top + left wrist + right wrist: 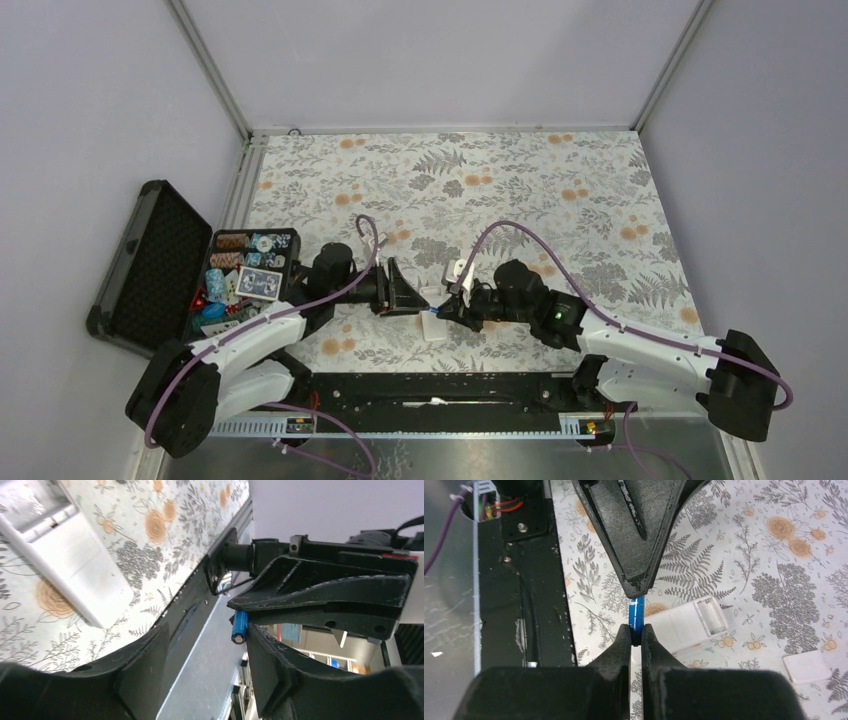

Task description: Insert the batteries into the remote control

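Remote control (684, 626) lies white back up, its bay uncovered, on the flowered table (560, 180). At the left side stands the open black case (150, 265), with assorted small things jumbled in its tray. My left claw (207, 645) and right claw (636, 632) meet tip to tip over the remote control. The left claw is spread wide and grips nothing, while the right claw is clenched. A small white panel (806, 666) lies apart from the remote control. Smallest is the blue battery (636, 614), pinched in my right claw and held off the table between the left claw's fingers, near the remote control.
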Controlling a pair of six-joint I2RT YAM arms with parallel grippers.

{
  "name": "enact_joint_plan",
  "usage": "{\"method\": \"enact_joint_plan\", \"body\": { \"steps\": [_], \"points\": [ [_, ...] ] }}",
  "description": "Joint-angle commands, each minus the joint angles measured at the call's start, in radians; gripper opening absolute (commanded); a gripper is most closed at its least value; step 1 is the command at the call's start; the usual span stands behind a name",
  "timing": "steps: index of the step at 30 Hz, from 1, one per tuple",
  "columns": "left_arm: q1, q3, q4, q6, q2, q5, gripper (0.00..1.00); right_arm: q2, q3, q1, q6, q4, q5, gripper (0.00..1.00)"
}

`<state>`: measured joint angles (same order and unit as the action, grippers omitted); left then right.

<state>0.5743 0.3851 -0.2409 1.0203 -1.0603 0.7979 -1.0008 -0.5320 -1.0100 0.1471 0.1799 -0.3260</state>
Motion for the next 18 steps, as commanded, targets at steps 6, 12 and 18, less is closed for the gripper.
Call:
{"method": "enact_joint_plan", "body": {
  "steps": [6,12,18],
  "points": [
    [-0.021,0.081,0.238,-0.152,0.086,-0.281,0.67,-0.11,-0.164,-0.011,0.159,-0.16,0.139,0.0],
    [-0.021,0.14,0.362,-0.191,0.112,-0.483,0.68,-0.198,-0.215,-0.01,0.242,-0.173,0.161,0.0],
    [-0.021,0.15,0.333,-0.172,0.076,-0.597,0.68,-0.283,-0.275,-0.011,0.364,-0.255,0.215,0.0]
  ]
}}
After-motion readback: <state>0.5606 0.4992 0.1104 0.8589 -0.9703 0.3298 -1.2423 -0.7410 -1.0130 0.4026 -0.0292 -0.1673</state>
